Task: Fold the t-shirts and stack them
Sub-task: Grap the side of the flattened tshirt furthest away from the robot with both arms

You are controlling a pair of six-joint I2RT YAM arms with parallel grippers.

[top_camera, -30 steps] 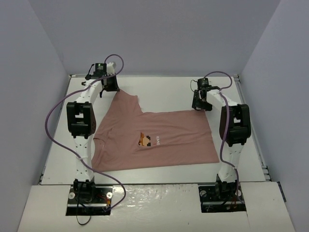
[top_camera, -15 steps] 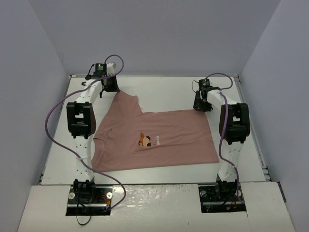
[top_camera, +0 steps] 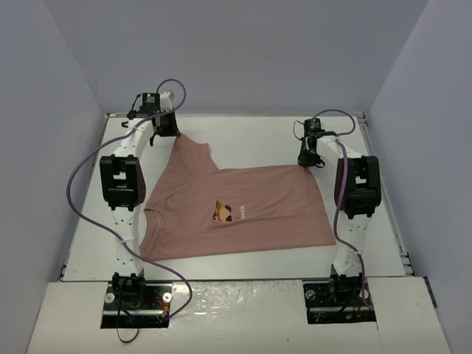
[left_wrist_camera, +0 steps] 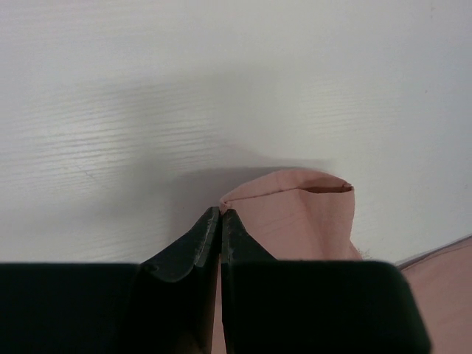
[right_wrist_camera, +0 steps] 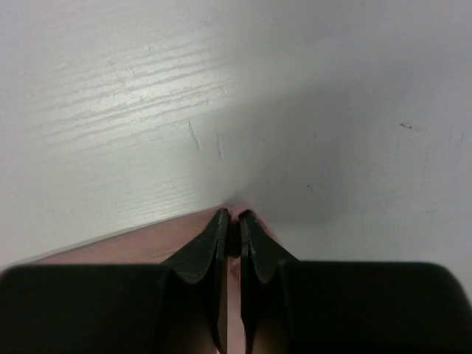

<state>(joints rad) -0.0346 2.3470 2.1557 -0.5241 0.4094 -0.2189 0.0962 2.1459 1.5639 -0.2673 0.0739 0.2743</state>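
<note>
On my right wrist camera I see the gripper (right_wrist_camera: 231, 216) with its two dark fingers (right_wrist_camera: 210, 251) pressed almost together, with only a thin slit between them. The tips pinch the corner of the pink shirt (right_wrist_camera: 147, 240), and its edge runs from the tips down to the left. Beyond it lies the white table (right_wrist_camera: 221, 88), with faint grain lines and a few small scratches.

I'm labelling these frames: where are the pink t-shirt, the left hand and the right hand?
pink t-shirt (top_camera: 269, 198), top view, plain fabric mid-body.
left hand (left_wrist_camera: 220, 212), left wrist view, between its closed fingertips.
right hand (right_wrist_camera: 234, 215), right wrist view, between its closed fingertips.
</note>
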